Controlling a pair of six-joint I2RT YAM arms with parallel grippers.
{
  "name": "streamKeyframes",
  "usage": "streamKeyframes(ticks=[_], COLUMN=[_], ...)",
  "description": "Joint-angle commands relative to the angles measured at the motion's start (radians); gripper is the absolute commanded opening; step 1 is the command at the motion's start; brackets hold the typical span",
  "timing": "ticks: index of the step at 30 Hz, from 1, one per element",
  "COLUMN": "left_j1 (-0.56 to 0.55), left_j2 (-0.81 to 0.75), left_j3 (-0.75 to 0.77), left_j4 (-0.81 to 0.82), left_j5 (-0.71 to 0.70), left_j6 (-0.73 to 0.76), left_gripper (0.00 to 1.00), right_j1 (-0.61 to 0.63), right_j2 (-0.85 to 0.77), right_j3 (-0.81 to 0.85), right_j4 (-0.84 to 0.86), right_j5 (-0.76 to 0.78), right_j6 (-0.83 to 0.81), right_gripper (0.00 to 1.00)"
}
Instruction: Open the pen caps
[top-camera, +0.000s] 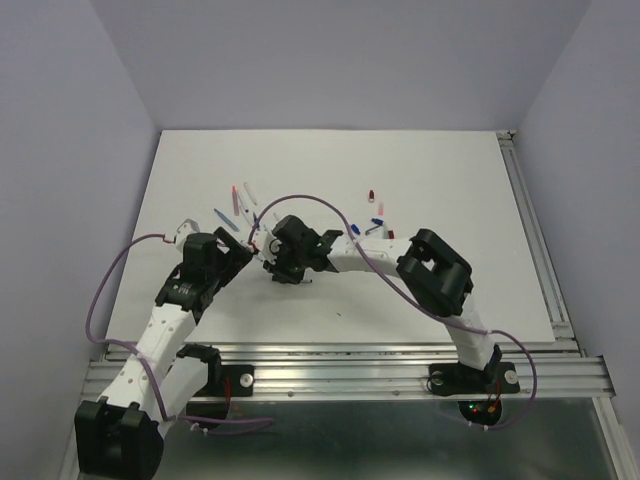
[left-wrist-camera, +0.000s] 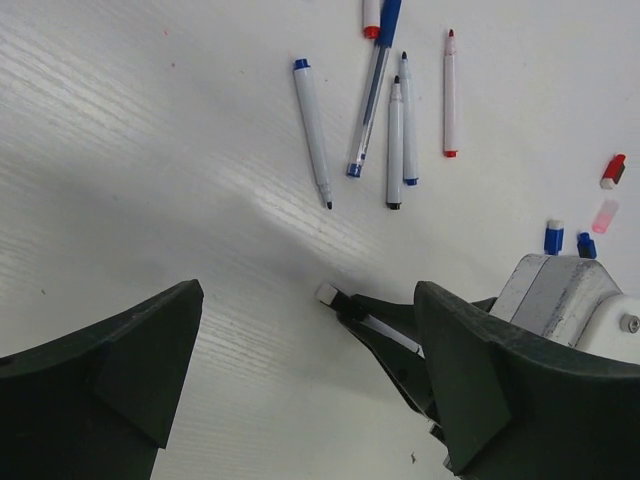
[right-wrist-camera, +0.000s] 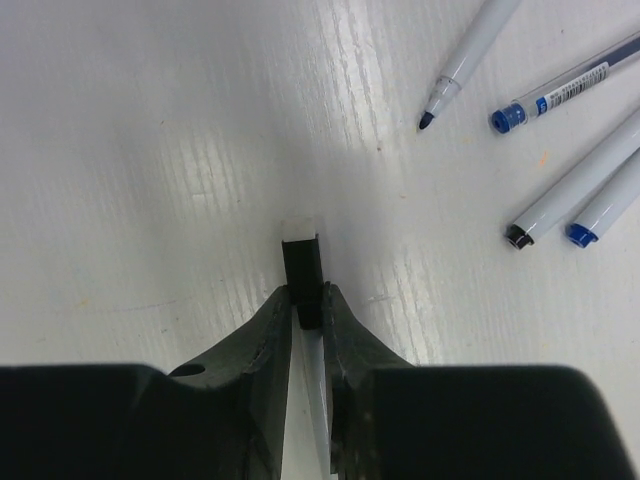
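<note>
My right gripper is shut on a white pen just above the table. The pen's black cap sticks out past the fingertips, and its base is pinched between them. In the left wrist view that capped end points toward the gap of my left gripper. The left gripper is wide open, holds nothing and hovers over the table right beside the right gripper. Loose caps lie further off: a red one, a pink one and two blue ones.
Several pens, most of them uncapped, lie in a loose group beyond the grippers, among them a blue gel pen and a red-tipped one. The same group of pens lies on the white table. An aluminium rail runs along the table's right edge.
</note>
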Motion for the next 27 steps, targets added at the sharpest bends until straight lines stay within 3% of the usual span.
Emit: streamKeyframes(ticks=[1, 4, 5, 9, 17, 22, 27], left_j1=[0.002, 0.002, 0.003, 0.000, -0.075, -0.161, -0.238], left_j2=[-0.036, -0.057, -0.069, -0.125, -0.290, -0.344, -0.274], left_j3=[-0.002, -0.009, -0.017, -0.061, -0.236, -0.258, -0.278], left_j4=[0.047, 0.085, 0.096, 0.187, 0.635, 0.691, 0.781], left_j5=[0.044, 0.133, 0.177, 0.303, 0.639, 0.566, 0.549], left_j6=[0.020, 0.040, 0.052, 0.063, 0.005, 0.012, 0.008], left_gripper=[0.99, 0.99, 0.99, 0.99, 0.99, 0.99, 0.99], right_j1=[0.022, 0.022, 0.022, 0.020, 0.022, 0.018, 0.018], right_j2=[-0.093, -0.197, -0.255, -0.364, -0.567, -0.625, -0.651], right_j3=[-0.101, -0.191, -0.234, -0.338, -0.458, -0.559, -0.573], right_j4=[0.151, 0.249, 0.303, 0.372, 0.421, 0.564, 0.622], right_j5=[0.064, 0.141, 0.222, 0.359, 0.541, 0.584, 0.571], right_j6=[0.130, 0.298, 0.429, 0.628, 0.924, 1.041, 1.102], right_gripper=[0.06, 0.05, 0.04, 0.05, 0.06, 0.07, 0.08])
